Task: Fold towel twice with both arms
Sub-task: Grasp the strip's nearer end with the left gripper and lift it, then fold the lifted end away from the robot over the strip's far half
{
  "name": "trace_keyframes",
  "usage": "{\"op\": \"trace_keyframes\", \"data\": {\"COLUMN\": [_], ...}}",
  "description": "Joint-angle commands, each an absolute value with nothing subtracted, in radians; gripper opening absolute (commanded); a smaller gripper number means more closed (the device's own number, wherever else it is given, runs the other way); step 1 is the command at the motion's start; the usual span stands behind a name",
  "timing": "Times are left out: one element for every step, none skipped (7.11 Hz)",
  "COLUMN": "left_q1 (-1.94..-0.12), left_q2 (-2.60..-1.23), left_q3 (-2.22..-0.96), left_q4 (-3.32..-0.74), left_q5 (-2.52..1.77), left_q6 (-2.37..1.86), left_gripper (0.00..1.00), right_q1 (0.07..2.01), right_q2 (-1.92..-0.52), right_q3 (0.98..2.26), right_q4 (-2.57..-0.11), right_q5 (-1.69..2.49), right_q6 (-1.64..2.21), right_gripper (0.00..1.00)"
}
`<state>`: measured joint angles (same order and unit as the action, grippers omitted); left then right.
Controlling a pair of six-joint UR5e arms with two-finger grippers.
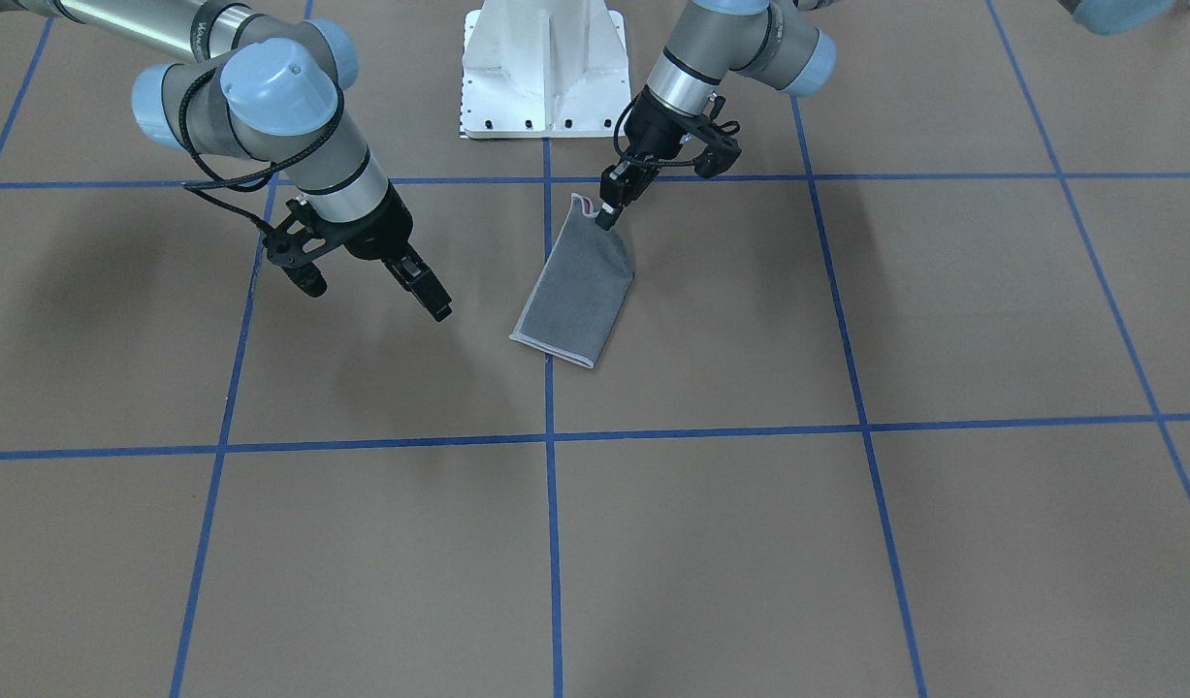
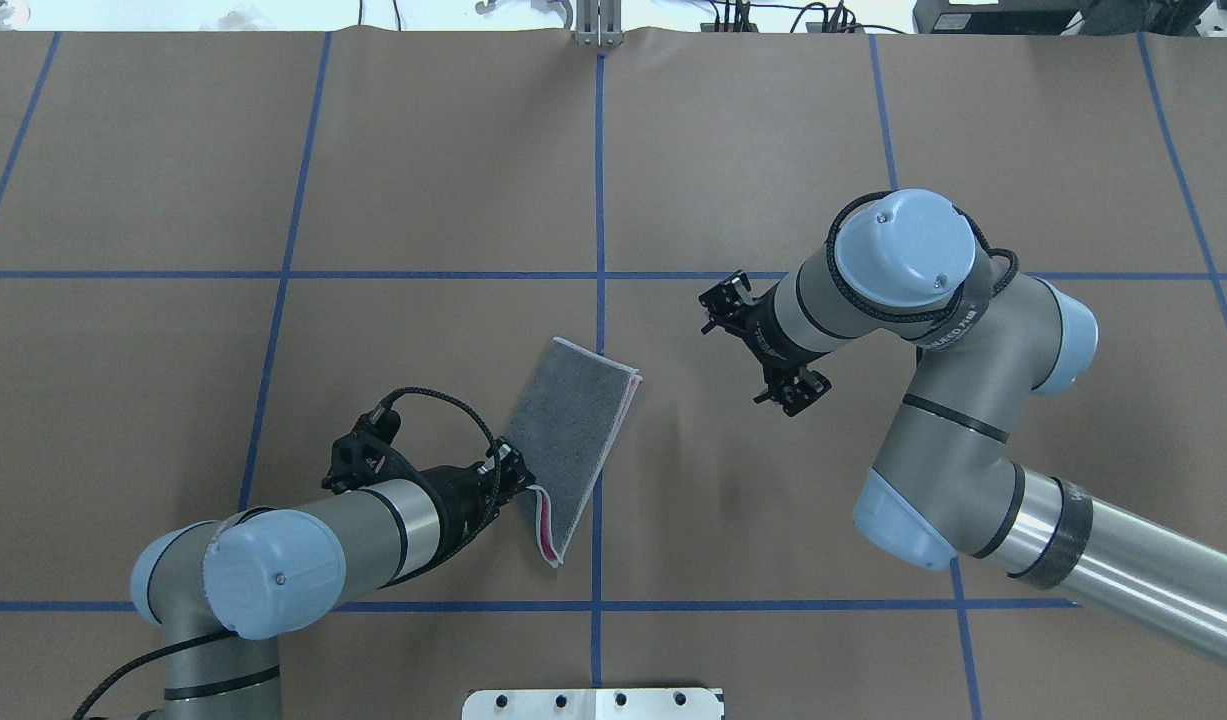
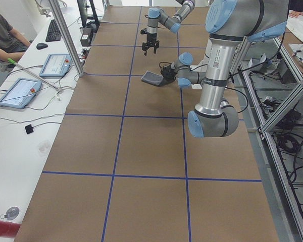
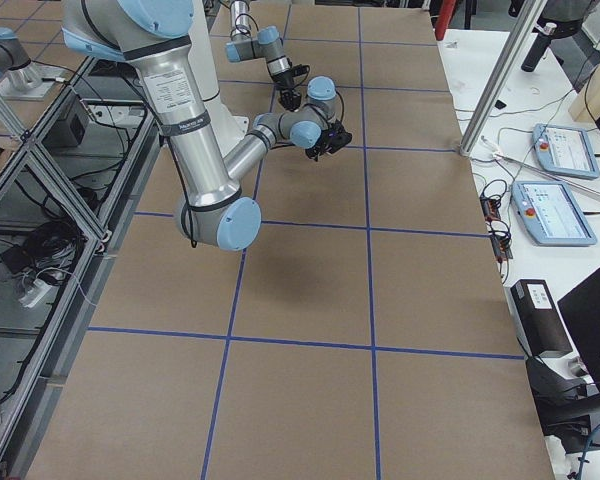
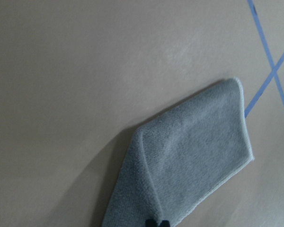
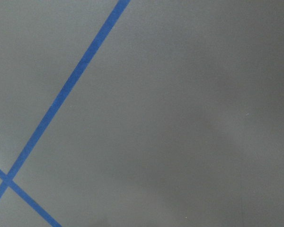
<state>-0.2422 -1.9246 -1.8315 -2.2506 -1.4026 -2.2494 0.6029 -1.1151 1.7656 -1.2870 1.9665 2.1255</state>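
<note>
One fold done, second outstanding: left tool [image 1: 606,215] clenches towel [image 1: 575,291] by a corner; right tool [image 1: 439,308] hovers apart, wide open.

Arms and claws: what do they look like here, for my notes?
Both the left arm and right arm are silver-grey tubes with light blue joint caps and black seam rings. A braided black cable loops round each wrist. Small lettering marks the right arm. The left claw and right claw are black and narrow, beside black brackets.
</note>
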Motion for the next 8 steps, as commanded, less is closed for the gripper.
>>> {"op": "trace_keyframes", "data": {"left_q1": [-0.296,-0.305,-0.322,-0.337,-0.362,-0.385,-0.396,-0.412], "left_q2": [-1.948,-1.951,-1.986,-2.032,-2.061,-2.087,-2.123,-2.161], "left_q3": [-1.822,-1.818,-1.789,-1.742,-1.708,-1.678,-1.640,-1.593], "left_q4": [-2.246,-2.246,-2.244,-2.244,-2.241,-2.240,-2.240,-2.240], "left_q5": [-1.442,-1.442,-1.443,-1.443,-1.466,-1.486,-1.488,-1.499], "left_q6": [-2.259,-2.260,-2.261,-2.261,-2.261,-2.261,-2.261,-2.260], "left_gripper": [0.00,0.00,0.00,0.00,0.00,0.00,0.00,0.00], "right_q1": [0.603,0.603,0.604,0.609,0.629,0.637,0.638,0.638], "right_q2": [-1.115,-1.117,-1.118,-1.120,-1.147,-1.153,-1.155,-1.158], "right_q3": [1.766,1.767,1.766,1.770,1.778,1.776,1.778,1.779], "right_q4": [-1.287,-1.287,-1.287,-1.287,-1.285,-1.285,-1.287,-1.287], "right_q5": [1.967,1.967,1.967,1.971,1.982,1.985,1.985,1.985], "right_q6": [2.126,2.126,2.126,2.123,2.115,2.111,2.111,2.112], "right_gripper": [1.00,1.00,1.00,1.00,1.00,1.00,1.00,1.00]}}
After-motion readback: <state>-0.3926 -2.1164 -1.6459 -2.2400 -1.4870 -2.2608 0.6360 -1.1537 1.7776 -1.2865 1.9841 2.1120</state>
